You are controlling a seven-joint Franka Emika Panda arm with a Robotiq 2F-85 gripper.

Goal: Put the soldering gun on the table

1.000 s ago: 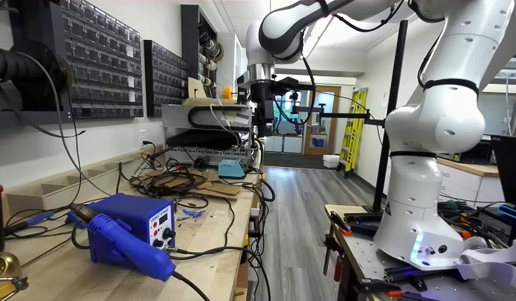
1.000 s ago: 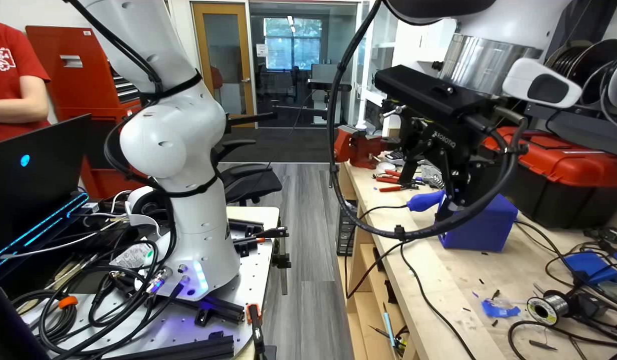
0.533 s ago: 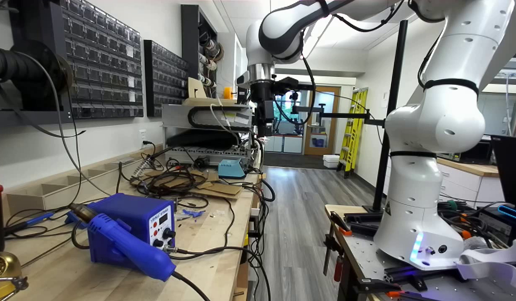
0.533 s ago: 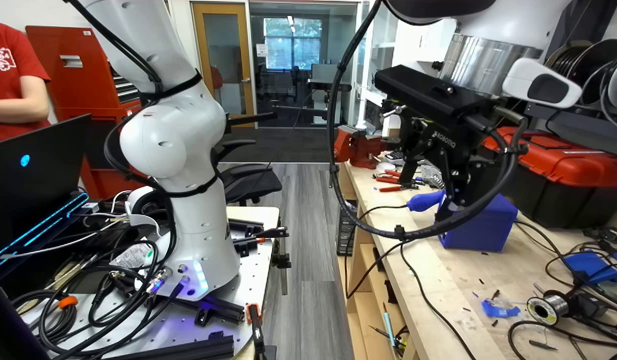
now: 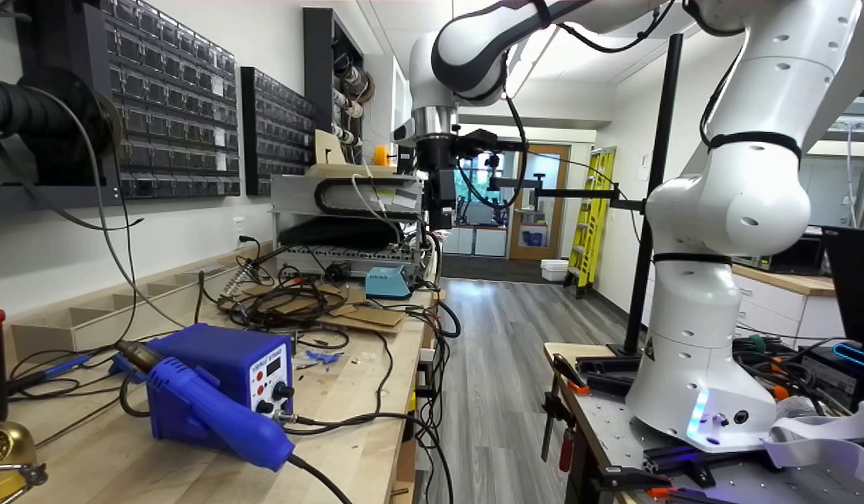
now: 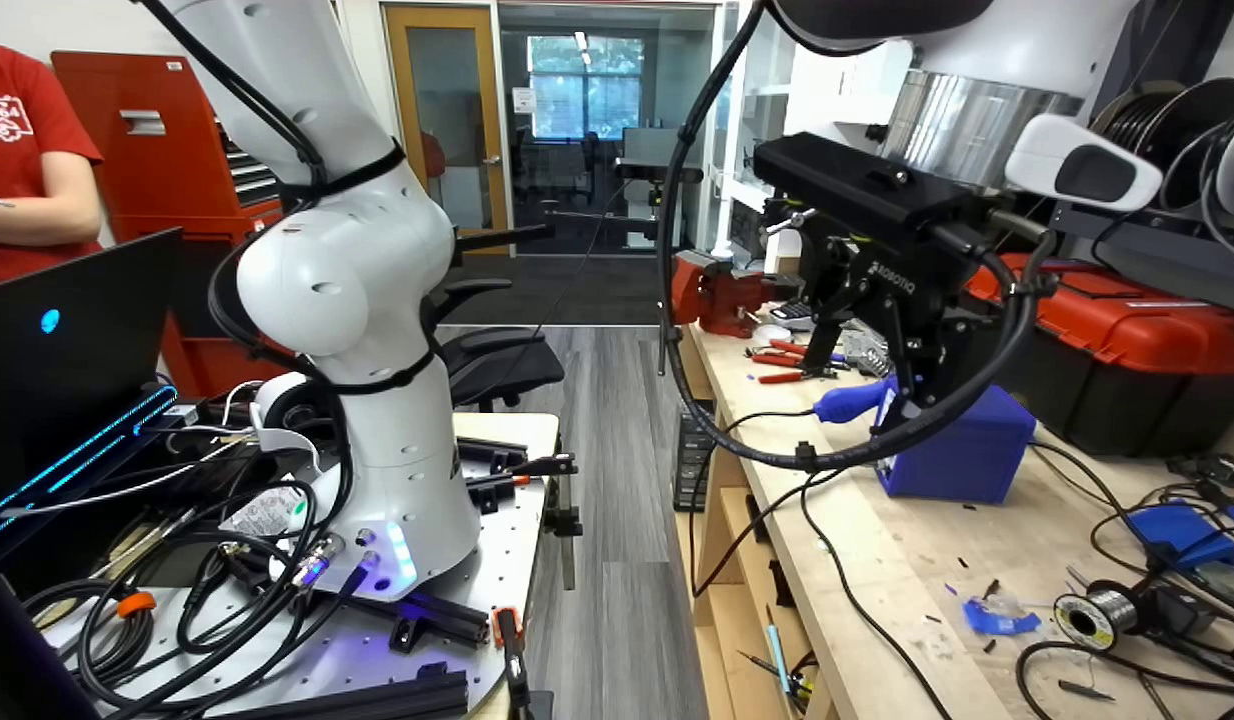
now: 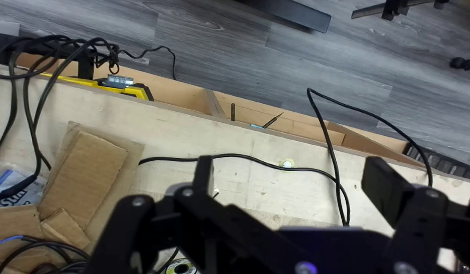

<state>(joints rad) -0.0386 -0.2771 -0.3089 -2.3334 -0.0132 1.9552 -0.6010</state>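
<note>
Wrist view gives you the light-wood worktop (image 7: 174,133); on it, in an exterior view, stands the boxy blue station (image 5: 222,350). Your pincer (image 7: 296,180) hangs above the worktop, jaws spread; the soldering gun (image 5: 222,416) slants along the station's side, dark cord (image 5: 318,476) trailing.

In exterior view: boxy blue station (image 5: 229,350) near left, black knobs on pale face. Beyond it, tangle of dark cables (image 5: 292,301) over flat cardboard (image 5: 376,318); small light-blue unit (image 5: 388,282) just past that. Drawer racks (image 5: 173,105) along left wall. Yellow ladder (image 5: 590,231) far off, right of wooden door (image 5: 538,241).

In exterior view: red vise (image 6: 729,302) far, red-handled tools (image 6: 782,377) just nearer. Black toolbox (image 6: 1127,380) with red lid, right of station. Solder spool (image 6: 1095,615) near right. Person in red shirt (image 6: 22,175) at left, beside red tool cabinet (image 6: 152,165).
</note>
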